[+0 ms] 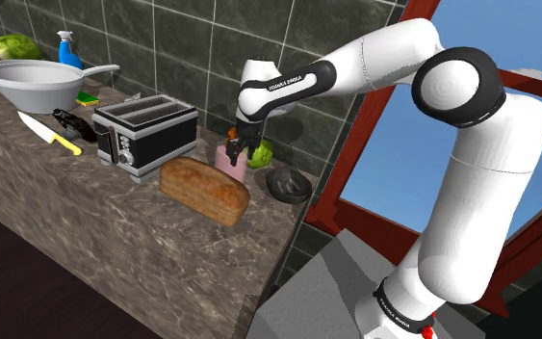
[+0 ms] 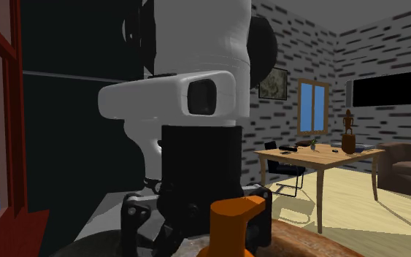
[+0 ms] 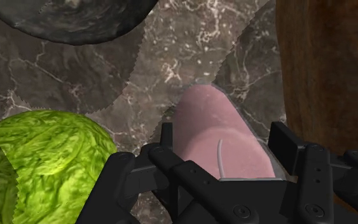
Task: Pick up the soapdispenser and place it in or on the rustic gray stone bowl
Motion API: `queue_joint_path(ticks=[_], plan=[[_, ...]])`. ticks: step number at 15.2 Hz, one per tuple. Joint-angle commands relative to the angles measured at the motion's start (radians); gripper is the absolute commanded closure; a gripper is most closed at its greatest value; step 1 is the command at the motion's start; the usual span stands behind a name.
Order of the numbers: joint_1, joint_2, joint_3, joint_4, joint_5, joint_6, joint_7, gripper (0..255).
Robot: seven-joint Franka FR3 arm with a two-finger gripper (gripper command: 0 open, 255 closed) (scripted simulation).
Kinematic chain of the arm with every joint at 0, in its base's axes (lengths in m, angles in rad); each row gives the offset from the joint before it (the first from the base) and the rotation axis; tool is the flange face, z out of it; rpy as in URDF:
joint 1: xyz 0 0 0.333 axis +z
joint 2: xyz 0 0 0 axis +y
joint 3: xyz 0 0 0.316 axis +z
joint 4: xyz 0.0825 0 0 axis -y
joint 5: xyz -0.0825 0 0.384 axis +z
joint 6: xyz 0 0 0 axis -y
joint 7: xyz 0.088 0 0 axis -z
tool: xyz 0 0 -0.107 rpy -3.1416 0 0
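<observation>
The soap dispenser [image 1: 228, 160] has a pink body and an orange pump [image 2: 234, 223]. It stands on the marble counter between a bread loaf and a lettuce. My black gripper [image 1: 241, 150] comes down on it from above. In the wrist view the pink body [image 3: 219, 130] sits between the two fingers [image 3: 165, 143], which are still open around it, so the gripper [image 3: 222, 137] is not yet shut on it. The dark grey stone bowl [image 1: 289, 184] stands on the counter a short way towards the shoulder view's right. Its rim [image 3: 75, 22] shows just beyond the lettuce.
A green lettuce [image 1: 261, 154] lies against the dispenser and a brown bread loaf [image 1: 204, 191] on its other side. Further along the counter [image 1: 95, 221] are a toaster [image 1: 146, 135], a knife [image 1: 47, 132], a large pan [image 1: 36, 83] and a spray bottle [image 1: 68, 50]. A tiled wall stands close behind.
</observation>
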Motion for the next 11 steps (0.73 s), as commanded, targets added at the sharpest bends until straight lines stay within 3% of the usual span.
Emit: queue_joint_path(ticks=[1, 11], plan=[[0.001, -0.015, 0.001, 0.010, 0.000, -0.024, 0.002, 255], [0.001, -0.068, 0.001, 0.076, 0.003, -0.144, -0.001, 255]])
